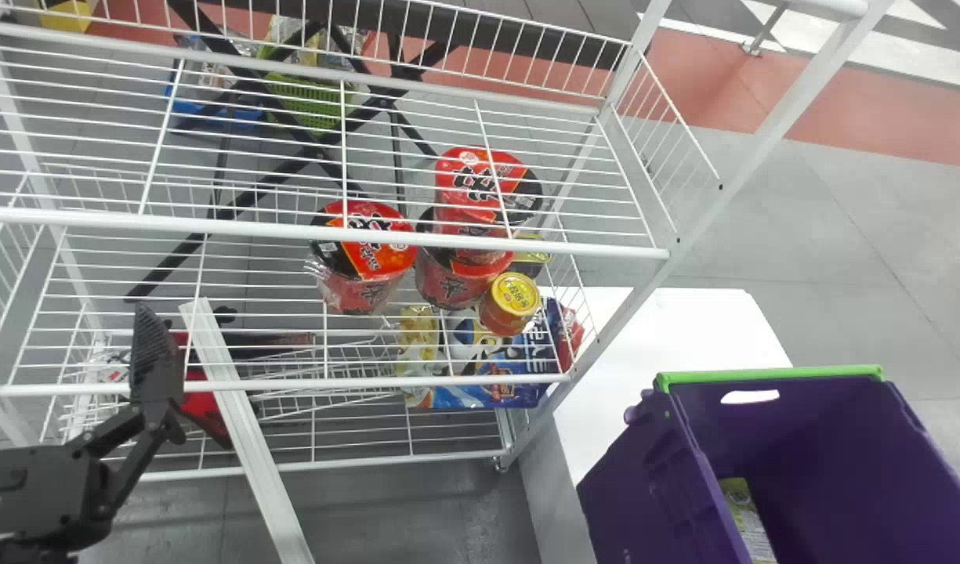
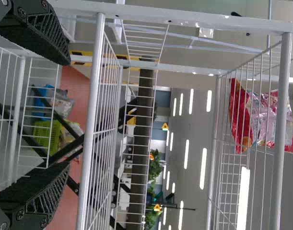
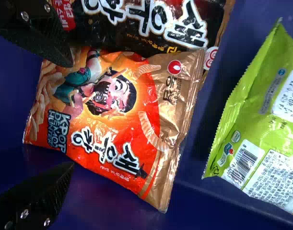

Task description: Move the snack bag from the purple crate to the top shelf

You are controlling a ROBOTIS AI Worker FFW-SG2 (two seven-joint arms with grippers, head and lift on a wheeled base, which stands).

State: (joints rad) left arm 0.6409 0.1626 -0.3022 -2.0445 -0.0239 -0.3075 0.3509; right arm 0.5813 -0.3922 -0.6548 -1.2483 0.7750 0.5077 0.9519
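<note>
The purple crate (image 1: 628, 486) stands at the lower right in the head view. In the right wrist view an orange snack bag (image 3: 112, 120) lies in it, and my right gripper (image 3: 69, 115) is open over the bag's near end, one finger overlapping its edge. My left gripper (image 1: 154, 356) is held at the rack's left front in the head view. From the left wrist, the left gripper (image 2: 67, 114) stands open with nothing between its fingers; a high wire shelf (image 2: 277, 191) farther up holds a red and pink bag (image 2: 268, 117).
Beside the orange bag lie a dark snack bag (image 3: 151, 24) and a green bag (image 3: 261, 129). Red noodle cups (image 1: 366, 254), a small yellow-lidded cup (image 1: 511, 304) and blue packs (image 1: 487, 384) occupy the rack's lower levels. A white slanted bar (image 1: 244, 431) stands near the left gripper.
</note>
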